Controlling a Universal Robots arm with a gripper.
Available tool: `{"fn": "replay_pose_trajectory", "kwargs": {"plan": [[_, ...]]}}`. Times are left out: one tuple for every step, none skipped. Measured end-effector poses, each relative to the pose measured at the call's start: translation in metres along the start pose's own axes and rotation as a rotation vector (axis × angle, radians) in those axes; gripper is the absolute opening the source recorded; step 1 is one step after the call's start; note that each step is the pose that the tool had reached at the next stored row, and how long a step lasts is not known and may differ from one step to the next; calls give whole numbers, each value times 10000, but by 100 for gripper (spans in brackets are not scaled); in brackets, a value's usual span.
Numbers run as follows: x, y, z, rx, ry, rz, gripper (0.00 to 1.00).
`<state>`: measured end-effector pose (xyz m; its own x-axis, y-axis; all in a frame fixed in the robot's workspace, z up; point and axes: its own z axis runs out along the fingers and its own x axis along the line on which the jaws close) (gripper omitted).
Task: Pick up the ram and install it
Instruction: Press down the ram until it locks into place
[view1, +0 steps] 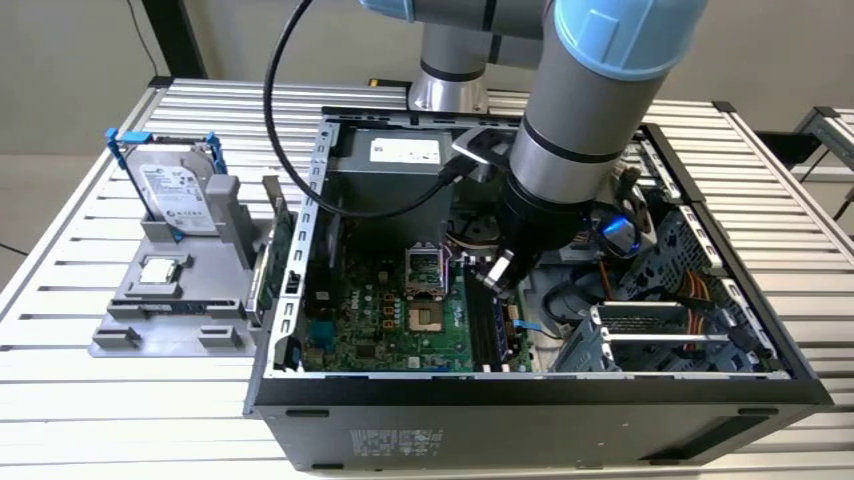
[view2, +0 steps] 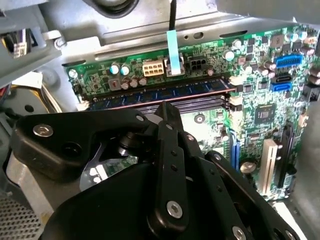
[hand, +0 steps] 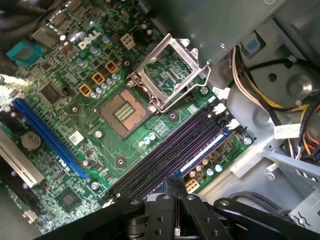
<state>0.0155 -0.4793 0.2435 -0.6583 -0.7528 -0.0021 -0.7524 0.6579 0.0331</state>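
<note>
The ram (view2: 165, 93), a long dark blue stick, stands on edge in a motherboard slot, just beyond the fingertips (view2: 167, 111).

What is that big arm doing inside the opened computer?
The robot arm has reached into the open black computer case. Its black hand sits right over the row of long memory slots on the green motherboard. A long, narrow blue-green ram stick already stands in the slot at the board's edge, just beyond the fingertips.
</note>
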Motion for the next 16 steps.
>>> {"fn": "replay_pose_trajectory", "kwargs": {"plan": [[0,0,0,-7,-4,-121,0],[0,0,0,-15,-9,-248,0],[0,0,0,-23,-13,-375,0],[0,0,0,-33,-20,-505,0],[0,0,0,-43,-27,-628,0],[0,0,0,-51,-32,-748,0],[0,0,0,-57,-35,-872,0],[-1,0,0,-63,-37,-991,0],[-1,-1,0,-69,-39,-1105,0],[-1,-1,0,-73,-40,-1222,0],[-2,-1,0,-76,-39,-1338,0],[-1,-2,-1,-78,-29,-1605,0],[-1,-2,-1,-79,-23,-1758,0],[-1,-2,0,-80,-19,-1921,0],[-1,-2,0,-80,-14,-2093,0],[-1,-2,0,-79,-7,-2262,0]]}}
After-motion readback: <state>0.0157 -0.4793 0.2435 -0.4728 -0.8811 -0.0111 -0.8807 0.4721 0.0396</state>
